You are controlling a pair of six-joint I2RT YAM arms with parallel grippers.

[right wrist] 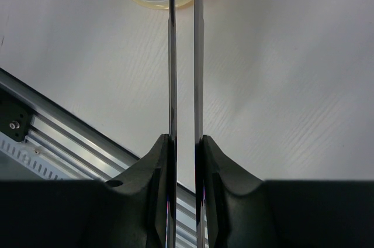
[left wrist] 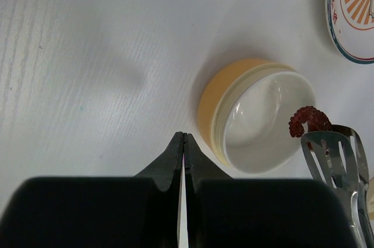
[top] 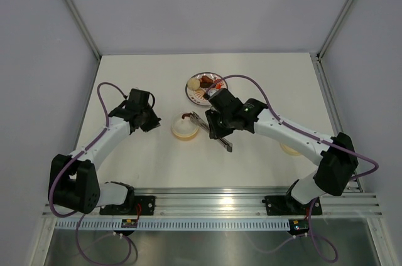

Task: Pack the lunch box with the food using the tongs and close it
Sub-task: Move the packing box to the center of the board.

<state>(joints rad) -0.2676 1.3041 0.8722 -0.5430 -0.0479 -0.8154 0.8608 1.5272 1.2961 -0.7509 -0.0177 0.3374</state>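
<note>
Lunch box [left wrist: 213, 104] is what we look at first. It is a small round cream-yellow tub, lid off, standing on the white worktop [top: 125, 78]. It sits a little left of centre in the overhead view and at centre right in the left wrist view, where its glossy pale inside faces us. Up and to the right of it in the overhead view lies the red-and-white patterned plate [top: 190, 92], near the tub but apart from it. On the plate are a pale round slice [top: 193, 83] and some brown and red pieces [top: 208, 80].

Our right pincer [right wrist: 185, 143] is pinching the tongs [right wrist: 172, 55]. Its two dark fingers press on the outer sides of the two thin silver arms. The arms run straight up the right wrist view, narrowly apart, to the tub at the top edge. At the tongs' tips a curled red-brown piece of food [left wrist: 308, 120] is gripped, right at the tub's rim on the right side of the left wrist view — whether it touches the rim we cannot tell.

Our left pincer [left wrist: 184, 140] is pressed together, fingertip against fingertip. It hangs over the worktop just beside the tub's lower left wall in its own wrist view.

At the right of the overhead view a flat cream disc [top: 290, 148] peeks out from under the right arm, well apart from the tub.
</note>
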